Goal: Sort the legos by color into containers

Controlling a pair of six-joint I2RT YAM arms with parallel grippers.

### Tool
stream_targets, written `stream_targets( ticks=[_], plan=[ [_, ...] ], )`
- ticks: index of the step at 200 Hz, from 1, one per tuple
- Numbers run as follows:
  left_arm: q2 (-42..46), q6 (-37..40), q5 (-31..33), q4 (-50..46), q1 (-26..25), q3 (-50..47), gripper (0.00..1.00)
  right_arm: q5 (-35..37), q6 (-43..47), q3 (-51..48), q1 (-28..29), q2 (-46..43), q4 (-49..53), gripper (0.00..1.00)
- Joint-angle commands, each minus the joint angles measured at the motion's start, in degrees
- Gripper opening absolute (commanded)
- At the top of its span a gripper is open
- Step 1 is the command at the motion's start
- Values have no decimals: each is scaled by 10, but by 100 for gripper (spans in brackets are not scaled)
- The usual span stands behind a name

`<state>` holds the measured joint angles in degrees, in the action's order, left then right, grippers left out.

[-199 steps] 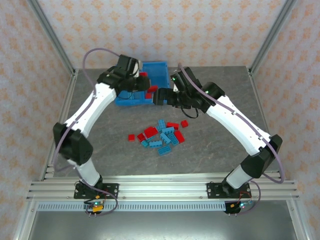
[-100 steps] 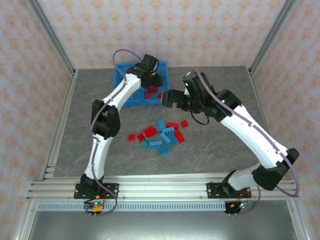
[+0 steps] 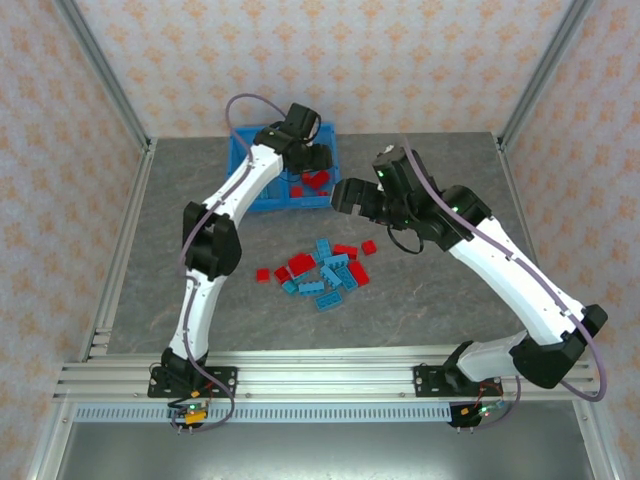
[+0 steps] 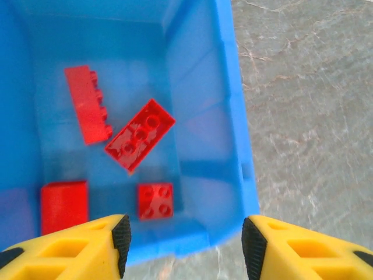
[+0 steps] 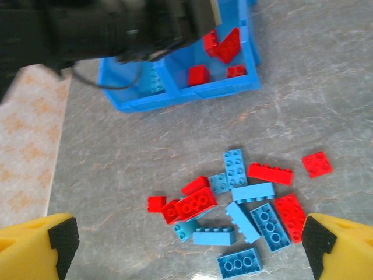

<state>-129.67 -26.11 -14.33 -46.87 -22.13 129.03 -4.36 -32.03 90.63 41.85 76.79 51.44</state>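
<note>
The left gripper (image 4: 187,245) hangs with its jaws about half open and nothing between them. Just under and ahead of its fingertips is the right compartment of the blue bin (image 4: 204,87), with four red legos (image 4: 140,135) on its floor. The right gripper (image 5: 189,242) is wide open and also empty. The loose pile (image 5: 252,192) of red and light blue bricks is scattered on the table (image 5: 326,70) below it, and the bin sits farther ahead.
</note>
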Motion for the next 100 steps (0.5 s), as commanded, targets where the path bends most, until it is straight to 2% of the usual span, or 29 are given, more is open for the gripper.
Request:
stream_targets(
  ticks=[1,46,76,100],
  plan=[
    [168,37,8,-6,-2,-62,56,76,-27,-24,-1,-13,22,99],
    [433,191,-8,20,-2,-282,60,101,-113,-100,-4,-1,49,99],
    [593,307,-63,37,-3,-447,74,42,-181,-157,-35,37,45,99],
    [699,368,-102,21,-4,-550,87,8,-231,-186,-53,79,38,99]
  ],
)
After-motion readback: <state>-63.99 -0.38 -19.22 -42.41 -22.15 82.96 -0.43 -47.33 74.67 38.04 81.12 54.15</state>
